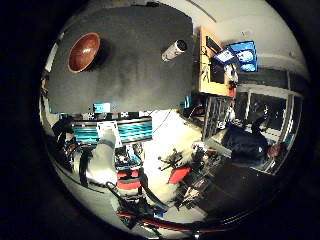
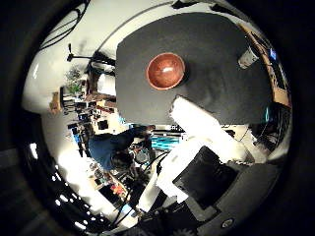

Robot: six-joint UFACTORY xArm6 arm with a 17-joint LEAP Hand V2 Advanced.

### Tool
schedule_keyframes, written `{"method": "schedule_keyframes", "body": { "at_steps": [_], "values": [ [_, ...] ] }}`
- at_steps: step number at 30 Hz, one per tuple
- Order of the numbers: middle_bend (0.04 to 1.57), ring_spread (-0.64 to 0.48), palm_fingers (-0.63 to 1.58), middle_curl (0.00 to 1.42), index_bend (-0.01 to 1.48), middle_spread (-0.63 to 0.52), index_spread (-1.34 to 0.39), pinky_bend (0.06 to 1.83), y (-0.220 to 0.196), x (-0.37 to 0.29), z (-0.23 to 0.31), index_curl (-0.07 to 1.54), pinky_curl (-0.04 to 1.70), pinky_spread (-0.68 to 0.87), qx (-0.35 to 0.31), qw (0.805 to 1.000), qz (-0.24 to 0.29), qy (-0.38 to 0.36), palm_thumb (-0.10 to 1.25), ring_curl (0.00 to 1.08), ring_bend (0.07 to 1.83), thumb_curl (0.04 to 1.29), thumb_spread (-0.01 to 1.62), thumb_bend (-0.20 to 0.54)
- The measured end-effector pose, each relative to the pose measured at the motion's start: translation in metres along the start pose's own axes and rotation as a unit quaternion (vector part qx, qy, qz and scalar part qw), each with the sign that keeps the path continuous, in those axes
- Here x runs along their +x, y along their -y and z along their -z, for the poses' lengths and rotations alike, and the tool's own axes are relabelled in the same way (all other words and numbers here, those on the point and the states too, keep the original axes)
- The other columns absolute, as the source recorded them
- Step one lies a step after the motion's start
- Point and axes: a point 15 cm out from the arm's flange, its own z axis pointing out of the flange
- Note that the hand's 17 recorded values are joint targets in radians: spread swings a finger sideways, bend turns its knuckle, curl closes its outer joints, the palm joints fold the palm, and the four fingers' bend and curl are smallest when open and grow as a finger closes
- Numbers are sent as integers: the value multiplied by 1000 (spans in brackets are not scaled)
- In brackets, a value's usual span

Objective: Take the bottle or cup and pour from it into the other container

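Hovering high above the work surface, my hand (image 2: 197, 147) holds nothing; only a white finger and some black body parts reach in from the lower right of the thumb-side view, and I cannot tell from that whether the fingers are straight or curled. Both task things look small, so I judge the palm is well away from them and the approach has not begun. Outward from the finger lies the dark table (image 2: 216, 98), filling the upper right of that frame. A reddish wooden bowl (image 2: 166, 71) sits open side up near the table's middle, ready to receive. Well apart from it, near the table's far edge, stands a pale cup (image 1: 173, 50) with a dark rim, upright as far as I can judge and clear all round, so a side grasp looks workable.
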Motion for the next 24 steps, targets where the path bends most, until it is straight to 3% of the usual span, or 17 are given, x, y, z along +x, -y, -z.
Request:
{"method": "schedule_keyframes", "body": {
  "at_steps": [17, 24],
  "values": [
    [316, 38, 434, 372, 173, -111, -407, 661, 31, 82, -28, 350, -9, 435, 12, 998, -58, 6, 634, 124, 565, 274, 1192, -20],
    [319, 56, 373, 374, 162, -101, -374, 729, 34, 120, -47, 323, -6, 433, 35, 992, -96, 74, 535, 137, 579, 259, 1185, -26]
  ]
}}
